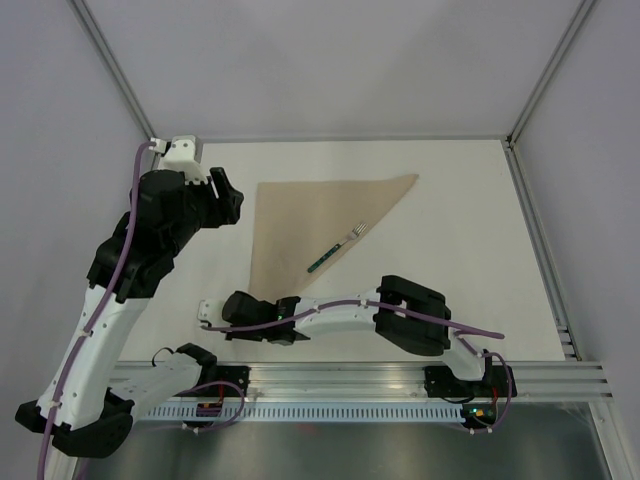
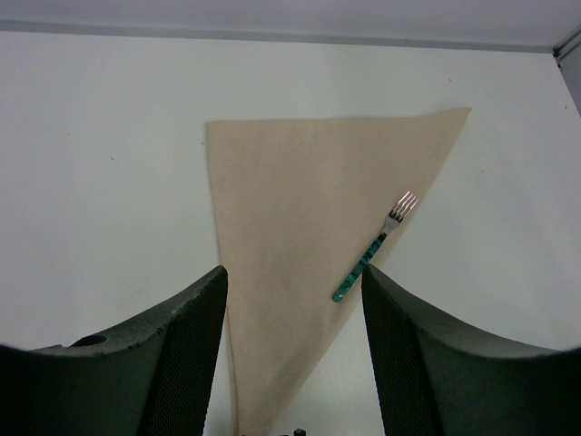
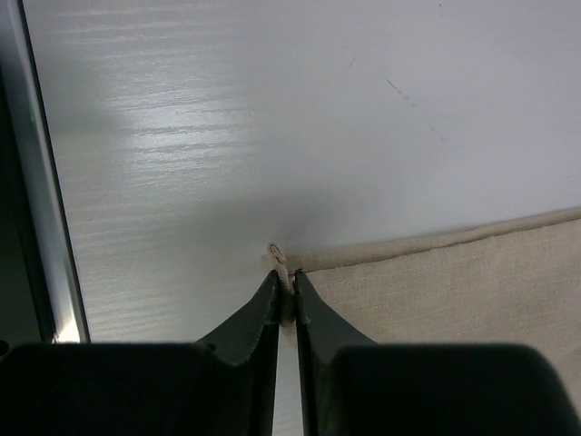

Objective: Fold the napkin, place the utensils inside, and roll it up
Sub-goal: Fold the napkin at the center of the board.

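Grips the near corner of the napkin (image 3: 454, 300) with the right pincer (image 3: 285, 283). Jaws drawn almost together, with only a thin fold of tan cloth nipped between the tips and a small tuft poking up just past them. To the right of those tips, the rest of the napkin flat on the white table (image 3: 227, 136), its hemmed edge running off to the right. Bare table ahead of the tips and to their left.

Holds the left pincer (image 2: 292, 272) spread wide above the table, with nothing between its jaws. Ahead of and below it, the napkin folded into a triangle, narrow point reaching back between the two fingers, wide edge farthest off. Fork (image 2: 372, 250) on the cloth just ahead of the right-hand finger, along the napkin's slanted edge, silvery tines pointing away, green patterned handle nearer. Well apart from the corner pinched by the right pincer.
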You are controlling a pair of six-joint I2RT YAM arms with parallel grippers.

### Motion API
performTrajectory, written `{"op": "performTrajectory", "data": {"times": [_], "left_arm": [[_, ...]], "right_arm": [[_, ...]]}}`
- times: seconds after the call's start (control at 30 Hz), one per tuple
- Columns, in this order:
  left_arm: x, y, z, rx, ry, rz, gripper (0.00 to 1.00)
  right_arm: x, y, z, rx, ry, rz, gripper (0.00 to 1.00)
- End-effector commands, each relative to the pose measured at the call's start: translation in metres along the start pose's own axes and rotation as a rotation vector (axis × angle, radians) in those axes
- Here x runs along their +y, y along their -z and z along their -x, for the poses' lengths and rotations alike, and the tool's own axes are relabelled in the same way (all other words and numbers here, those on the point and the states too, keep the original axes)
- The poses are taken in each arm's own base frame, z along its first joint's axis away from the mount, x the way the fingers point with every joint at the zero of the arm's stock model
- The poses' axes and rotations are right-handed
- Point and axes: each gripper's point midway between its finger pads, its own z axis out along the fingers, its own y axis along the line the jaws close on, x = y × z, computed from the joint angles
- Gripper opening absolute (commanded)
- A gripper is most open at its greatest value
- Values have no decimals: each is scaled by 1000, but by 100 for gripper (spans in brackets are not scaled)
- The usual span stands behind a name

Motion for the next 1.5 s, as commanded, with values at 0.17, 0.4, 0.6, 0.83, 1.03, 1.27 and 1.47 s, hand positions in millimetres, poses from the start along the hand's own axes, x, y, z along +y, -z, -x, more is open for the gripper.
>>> {"op": "performTrajectory", "data": {"times": [0.17,0.4,0.6,0.83,1.03,1.27,1.47], "left_arm": [[-7,-2,12,-40,4,-27,66],[-10,-3,18,-62,24,-37,66],[-17,-8,26,-72,30,-61,66],[-24,-18,30,-72,35,-81,65],[-30,-27,31,-72,36,-98,65],[-38,-39,29,-58,45,-126,65],[-43,-49,24,-39,49,-143,65]], "right_arm": [[-29,20,27,-41,-39,-53,11],[-58,38,26,-49,-97,-95,7],[-93,57,20,-55,-155,-149,2],[-142,78,-5,-36,-233,-228,0],[-190,97,-39,-4,-312,-298,0],[-252,121,-86,23,-410,-408,0],[-292,136,-120,36,-478,-478,0]]}}
